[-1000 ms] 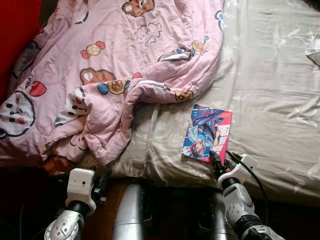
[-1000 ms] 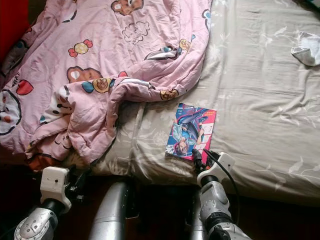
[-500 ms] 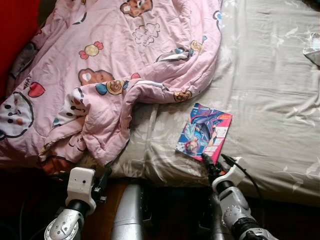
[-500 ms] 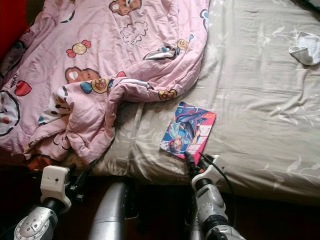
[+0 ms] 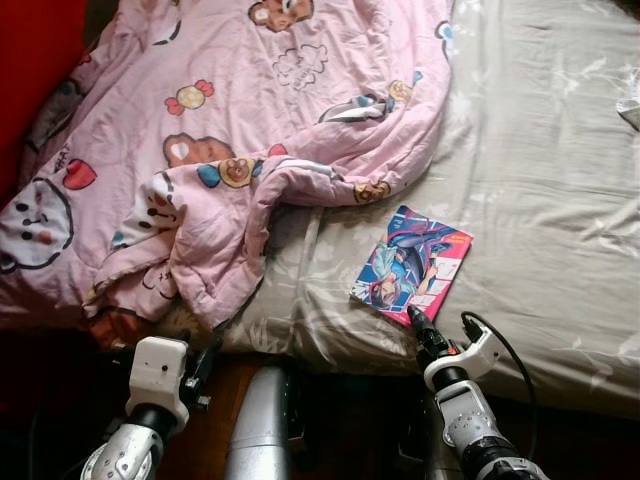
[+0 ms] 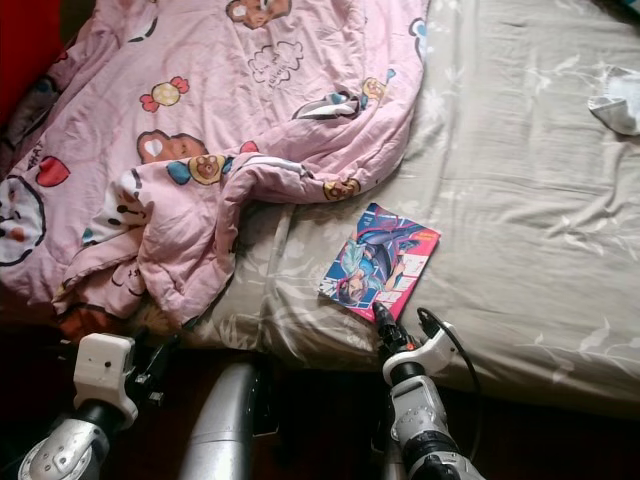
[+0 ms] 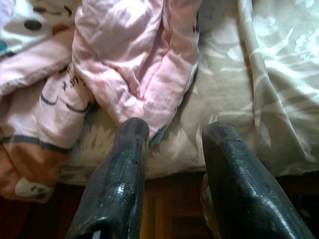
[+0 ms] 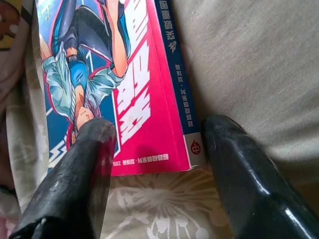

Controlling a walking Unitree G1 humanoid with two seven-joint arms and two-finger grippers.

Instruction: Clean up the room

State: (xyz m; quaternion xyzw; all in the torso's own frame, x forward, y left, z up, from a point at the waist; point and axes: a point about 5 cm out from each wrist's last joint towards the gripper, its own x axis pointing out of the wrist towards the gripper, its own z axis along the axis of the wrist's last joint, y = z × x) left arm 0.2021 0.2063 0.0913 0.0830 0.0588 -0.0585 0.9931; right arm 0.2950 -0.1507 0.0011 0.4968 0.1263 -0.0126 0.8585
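The right pincer (image 8: 154,149), fingers spread apart, is held at a book's (image 5: 412,266) near corner on the bed (image 5: 560,200); the left pincer (image 7: 174,149) is likewise parted.

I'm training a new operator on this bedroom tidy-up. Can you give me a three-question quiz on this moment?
1. True or false: the right gripper is shut on the comic book.
2. What lies bunched over the bed sheet on the robot's left? A) pink blanket B) towel C) jacket
3. Fill in: the left gripper hovers at the bed's ____ edge, fingers apart.

Key: 1 false, open at its near edge; 2 A; 3 near.
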